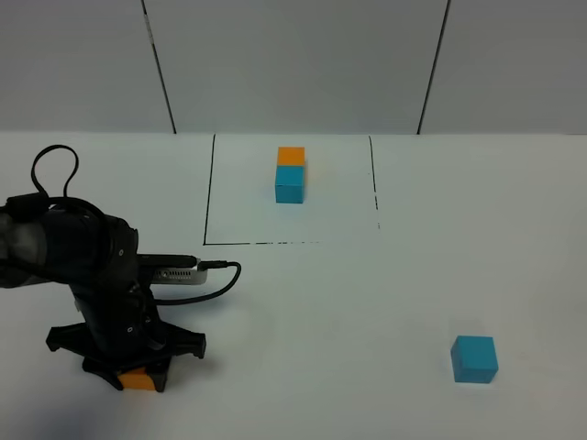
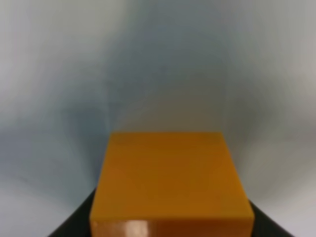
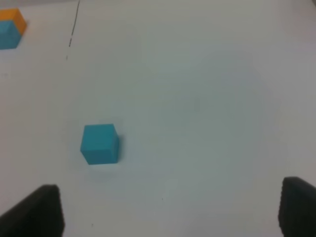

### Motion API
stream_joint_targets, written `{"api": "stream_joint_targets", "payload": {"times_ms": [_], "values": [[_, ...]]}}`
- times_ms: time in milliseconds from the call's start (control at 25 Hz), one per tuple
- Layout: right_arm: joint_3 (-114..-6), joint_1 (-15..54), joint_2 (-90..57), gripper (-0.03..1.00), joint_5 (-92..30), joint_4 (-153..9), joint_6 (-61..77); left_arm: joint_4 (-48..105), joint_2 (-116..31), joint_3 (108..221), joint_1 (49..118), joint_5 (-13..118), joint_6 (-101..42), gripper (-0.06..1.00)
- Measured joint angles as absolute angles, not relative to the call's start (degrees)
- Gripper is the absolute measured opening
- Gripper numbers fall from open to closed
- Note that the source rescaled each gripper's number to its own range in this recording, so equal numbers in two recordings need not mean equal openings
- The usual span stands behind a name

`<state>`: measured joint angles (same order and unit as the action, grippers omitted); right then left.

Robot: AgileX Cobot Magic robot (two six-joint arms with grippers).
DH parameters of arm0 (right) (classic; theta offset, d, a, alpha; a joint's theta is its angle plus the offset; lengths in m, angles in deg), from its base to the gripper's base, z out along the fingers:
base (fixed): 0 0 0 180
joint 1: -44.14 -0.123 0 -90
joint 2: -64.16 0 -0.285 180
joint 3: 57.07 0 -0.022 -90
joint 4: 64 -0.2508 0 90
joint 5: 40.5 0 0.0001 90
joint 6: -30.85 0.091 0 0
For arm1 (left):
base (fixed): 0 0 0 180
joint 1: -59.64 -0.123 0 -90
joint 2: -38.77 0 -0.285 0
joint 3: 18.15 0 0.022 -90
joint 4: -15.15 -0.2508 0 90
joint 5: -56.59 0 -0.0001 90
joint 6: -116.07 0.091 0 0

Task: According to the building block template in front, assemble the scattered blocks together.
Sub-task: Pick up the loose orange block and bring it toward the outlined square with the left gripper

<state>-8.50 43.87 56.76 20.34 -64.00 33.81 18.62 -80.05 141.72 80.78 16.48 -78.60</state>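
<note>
1. Status: left pincer [image 1: 138, 378] is clenched on the orange cube [image 2: 170, 182]. Cube looks to be resting on the counter [image 1: 367, 302], not yet lifted as far as I can tell.
2. Right pincer [image 3: 170, 212] is released, jaws wide with nothing between them. It hovers over bare counter.
3. Template [image 1: 291, 174]: orange on the far side, cyan on the robot's side, touching, inside the black outline [image 1: 209, 192].
4. Orange cube: outside the outline, well to the left of the template and nearer the robot.
5. Cyan cube [image 1: 474, 357]: outside the outline, well to the right of the template and nearer the robot. Untouched.
6. Risk: grip depth unclear. Left wrist view shows fingers only at the cube's near corners, so the hold may be shallow. Cube could twist or drop on lift.
7. Risk: cyan cube sits off to one side of the right pincer's centreline, not between the jaws. If it descends as is, the fingers would likely land on bare counter short of the cube.
8. Risk: order. With orange on the wrong side, the pair won't match the template.
9. Risk: both arms converge on one join spot. Pincers could clash, or one cube gets bumped while the other is set down.
10. Risk: joining too close to the template could knock it. Left arm's cable [image 1: 215, 275] already lies just outside the outline's corner.
</note>
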Motion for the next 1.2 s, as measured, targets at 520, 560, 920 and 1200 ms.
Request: {"api": "stream_joint_targets", "payload": {"times_ms": [520,560,920,1200], "values": [[-8.5,43.9,56.8,0.74,20.3,-64.0,33.8,12.3,-79.0,160.3,80.8,-0.6,-48.3,0.00],[-8.5,43.9,56.8,0.74,20.3,-63.7,33.8,12.3,-79.0,161.1,80.8,-1.1,-46.9,0.00],[-8.5,43.9,56.8,0.74,20.3,-64.0,33.8,18.3,-79.5,166.6,81.0,-6.6,-28.2,0.00],[-8.5,43.9,56.8,0.74,20.3,-64.0,33.8,12.2,-82.7,170.3,85.9,-9.4,-21.0,0.00]]}}
